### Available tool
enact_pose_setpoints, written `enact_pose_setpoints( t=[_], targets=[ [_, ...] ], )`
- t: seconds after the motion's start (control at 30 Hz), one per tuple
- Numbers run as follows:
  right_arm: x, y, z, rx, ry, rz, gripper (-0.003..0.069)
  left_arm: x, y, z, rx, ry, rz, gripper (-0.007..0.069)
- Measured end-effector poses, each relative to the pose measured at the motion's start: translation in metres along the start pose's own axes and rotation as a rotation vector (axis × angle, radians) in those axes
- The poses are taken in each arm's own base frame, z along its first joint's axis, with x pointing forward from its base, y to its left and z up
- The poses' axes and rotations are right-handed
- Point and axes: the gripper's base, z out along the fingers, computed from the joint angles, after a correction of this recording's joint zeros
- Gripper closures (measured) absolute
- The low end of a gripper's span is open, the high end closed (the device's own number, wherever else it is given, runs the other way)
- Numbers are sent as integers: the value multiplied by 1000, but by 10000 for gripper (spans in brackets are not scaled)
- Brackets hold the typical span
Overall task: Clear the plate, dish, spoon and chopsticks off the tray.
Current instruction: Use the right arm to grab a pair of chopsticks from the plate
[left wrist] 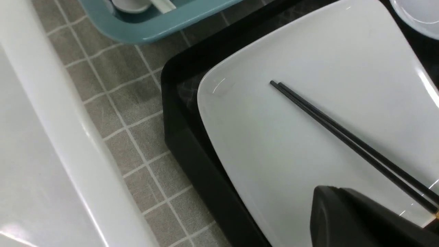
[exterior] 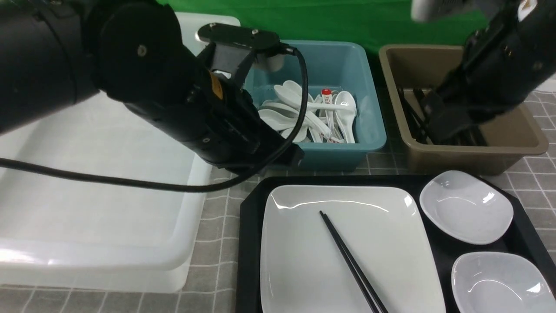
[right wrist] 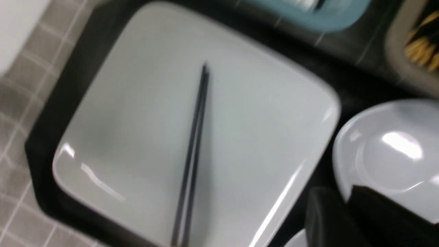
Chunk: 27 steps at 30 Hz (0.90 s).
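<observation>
The 2 chopsticks (exterior: 349, 261) lie side by side, diagonally on the plate (exterior: 299, 261), on the tray (exterior: 248, 243) at the near right. They look light, stiff, thin and probably slippery on the glaze, so pinch both at mid-length. The left tool (left wrist: 356, 219) is shut and holds nothing; I cannot tell how open the right tool (right wrist: 346, 216) is. No writing is readable.

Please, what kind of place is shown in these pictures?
Probably a dish-sorting station, like a canteen tray return: a black tray holds a plate with chopsticks on it, a blue tub holds white spoons, and a brown tub holds dark sticks.
</observation>
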Motion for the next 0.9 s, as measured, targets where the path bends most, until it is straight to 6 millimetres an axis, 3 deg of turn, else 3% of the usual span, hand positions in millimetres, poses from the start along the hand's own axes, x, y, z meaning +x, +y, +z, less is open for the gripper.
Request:
enact_pose_setpoints(
  t=[0.03,0.1,0.13,0.17,0.2,0.3,0.53,0.77,0.83,0.87,0.9],
  targets=[
    [1,0,3,0,9,3,468,0,0,0,-1,1,5,622],
    [16,20,40,-25,93,-36,312,1,0,0,-4,10,30,622],
    [19,24,49,-29,102,-47,272,1,0,0,-4,10,35,622],
    [30,38,79,-39,114,-85,158,1,0,0,0,11,47,622],
    [34,44,93,-44,120,-98,113,1,0,0,2,12,51,622],
    [44,52,121,-47,143,-96,82,1,0,0,2,15,53,622],
    [48,56,161,-54,215,-46,128,2,0,0,2,19,56,622],
    [51,56,179,-53,267,-37,256,1,0,0,2,16,56,622],
    [51,56,179,-52,267,-53,389,1,0,0,2,16,56,622],
    [51,56,179,-52,267,-53,402,1,0,0,2,16,56,622],
    [51,56,178,-54,262,-58,515,1,0,0,4,16,55,622]
  ],
)
